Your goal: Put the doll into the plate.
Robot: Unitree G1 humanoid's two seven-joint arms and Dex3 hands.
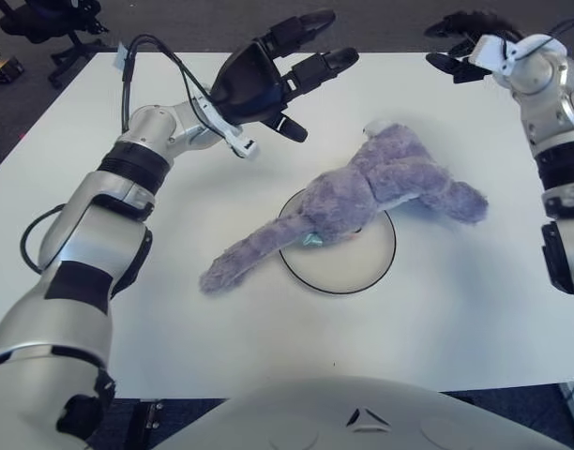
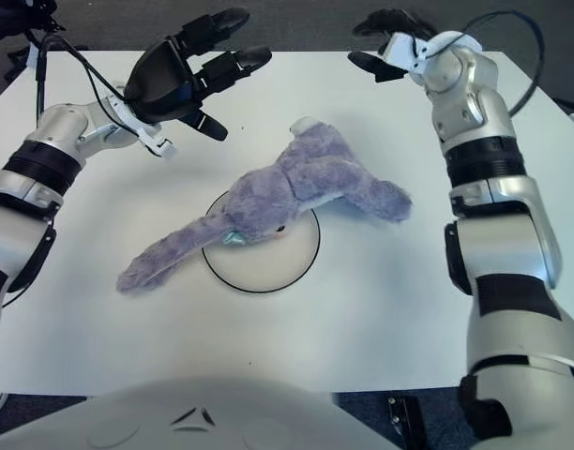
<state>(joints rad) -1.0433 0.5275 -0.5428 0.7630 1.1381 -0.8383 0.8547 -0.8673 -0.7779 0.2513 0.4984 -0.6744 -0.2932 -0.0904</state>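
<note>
Doll [image 1: 362,192]: a purple plush lies draped across the plate, its head on the white disc, one long ear trailing onto the desk at lower left, its body spilling off toward the upper right.
Plate [image 1: 357,272]: black-rimmed, mid-desk, partly covered.
Left hand [image 1: 268,75]: fingers spread, holding nothing, raised just beyond the doll.
Right hand [image 2: 385,42]: at the far desk edge, well apart; its fingers are open.
Desk [image 1: 456,300]: white.
Step in hand: likely tidying; gathering the overhanging limbs inward would seat the doll fully.
</note>
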